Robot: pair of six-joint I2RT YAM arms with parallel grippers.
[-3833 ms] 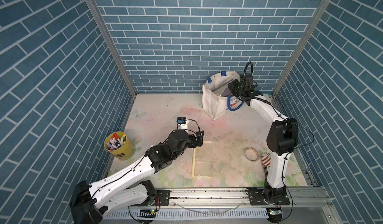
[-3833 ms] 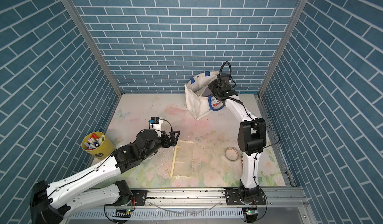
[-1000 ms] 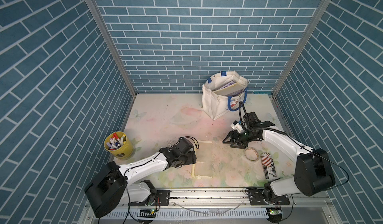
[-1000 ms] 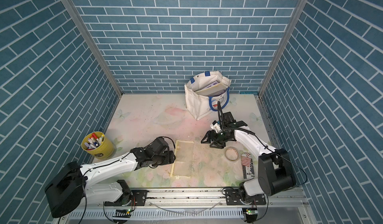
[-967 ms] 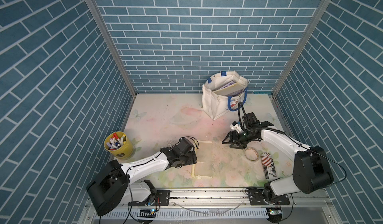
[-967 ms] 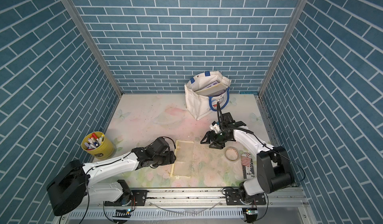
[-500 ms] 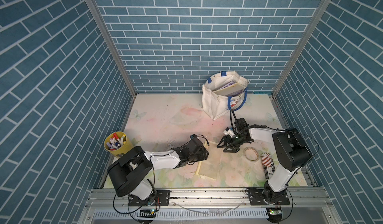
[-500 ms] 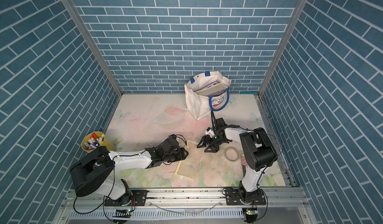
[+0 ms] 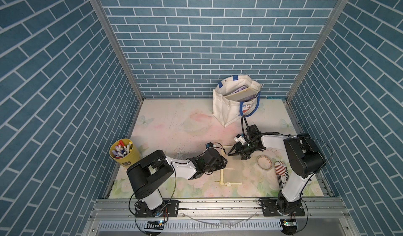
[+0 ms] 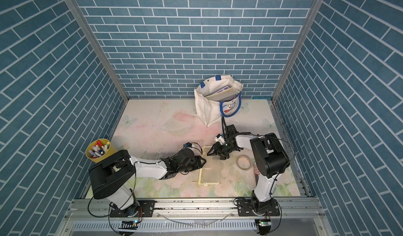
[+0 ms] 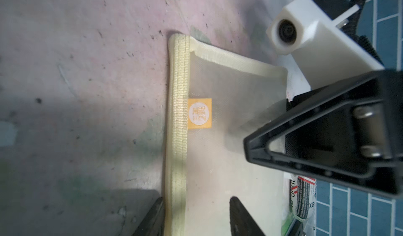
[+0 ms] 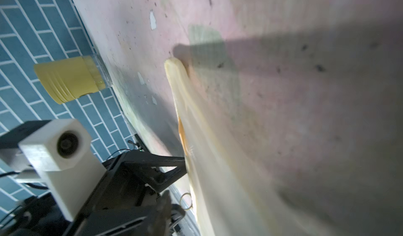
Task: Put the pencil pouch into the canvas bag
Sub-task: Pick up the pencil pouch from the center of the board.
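Two sets of fingers are down on the pencil pouch [image 9: 232,169] at once, so here's the geometry you care about. The pouch is partly lifted off the tabletop [image 9: 174,123], its right side raised, in the lower middle of both top views. It's see-through mesh with cream trim, and its long side looks to run roughly up-down in the frame.

Your left fingers [image 9: 223,159] come in from the left of the frame onto the pouch's left trim. In the left wrist view they [image 11: 239,215] stand apart with that trim strip running between them, so they're straddling it, not pinched on it.

The right fingers [image 9: 232,152] reach in from the right onto the pouch's upper edge, near its upper right corner. Both arms are about equally close.

The canvas bag [image 9: 226,112] stands open well apart, up and slightly right of the pouch by the back wall, and nearer the right arm's side. I'd guess the carry goes that way.

Hard bits:
- I can't tell whether the right fingers are clamped on that edge. The right wrist view has blurred mesh in its lower middle, and I can't make out their tips in it.
- The pouch's right edge pretty much vanishes against the floral tabletop in the top views.
- Something flat [image 9: 242,93] already leans inside the bag, and how much room is left can't be judged from here.
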